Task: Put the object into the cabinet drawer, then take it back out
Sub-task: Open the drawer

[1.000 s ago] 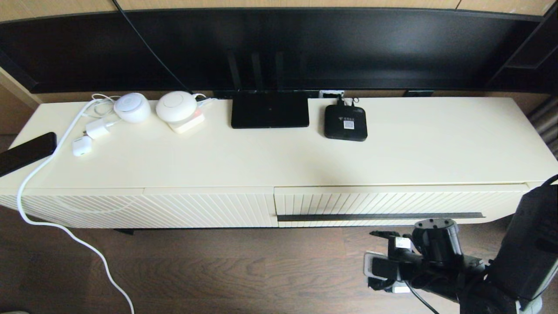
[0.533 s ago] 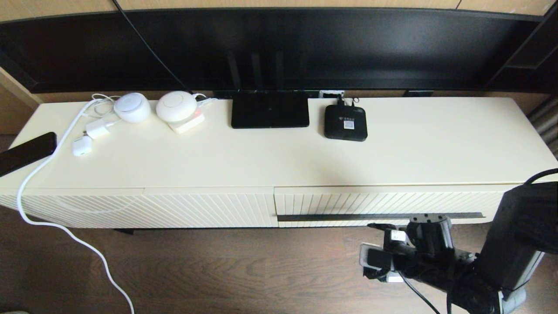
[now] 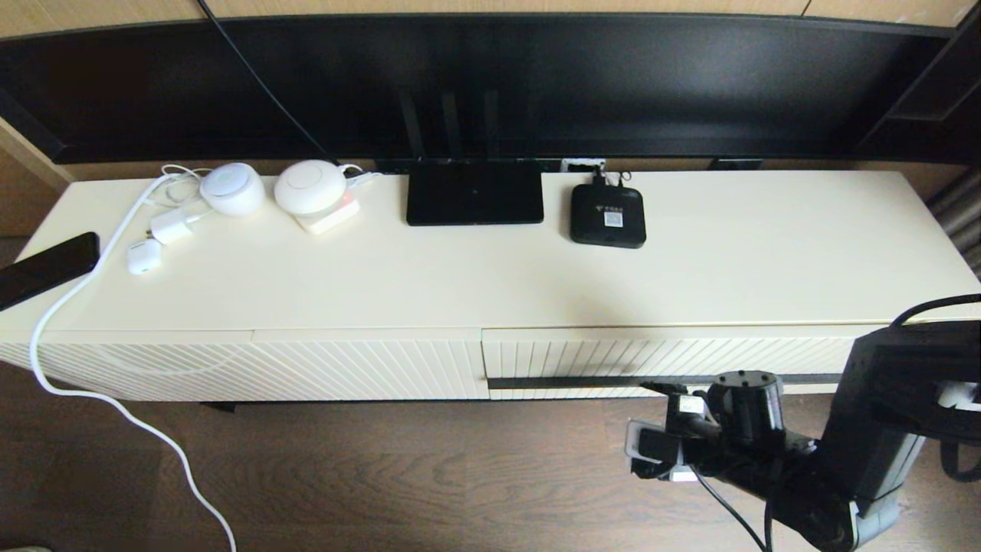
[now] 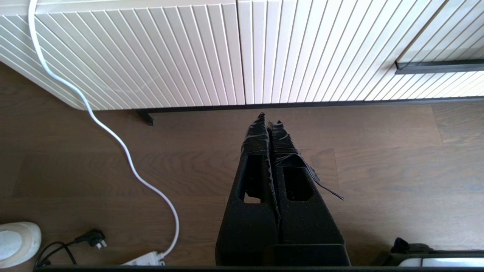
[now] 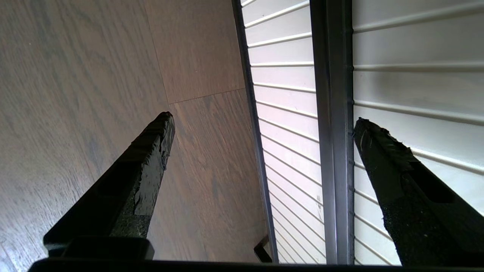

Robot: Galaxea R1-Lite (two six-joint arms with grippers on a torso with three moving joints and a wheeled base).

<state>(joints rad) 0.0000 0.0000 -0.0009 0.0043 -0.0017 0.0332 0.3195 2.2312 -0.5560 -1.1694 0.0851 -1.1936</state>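
My right gripper (image 5: 261,121) has its black fingers (image 5: 151,151) spread wide, the long thin dark bar handle (image 5: 331,132) between them, nearer one finger, not yet touched. In the head view it hangs at about 5 o'clock, low before the wide cream drawer with the ribbed slatted front (image 3: 690,356), which is shut. My left gripper (image 4: 269,121) has its fingers pressed together, empty, above the brown wood floor (image 4: 378,170) by the cream ribbed panel without a handle (image 4: 151,56). The black organizer box shows in no view. A flat black router (image 3: 474,192) sits at 12 o'clock on the cabinet top.
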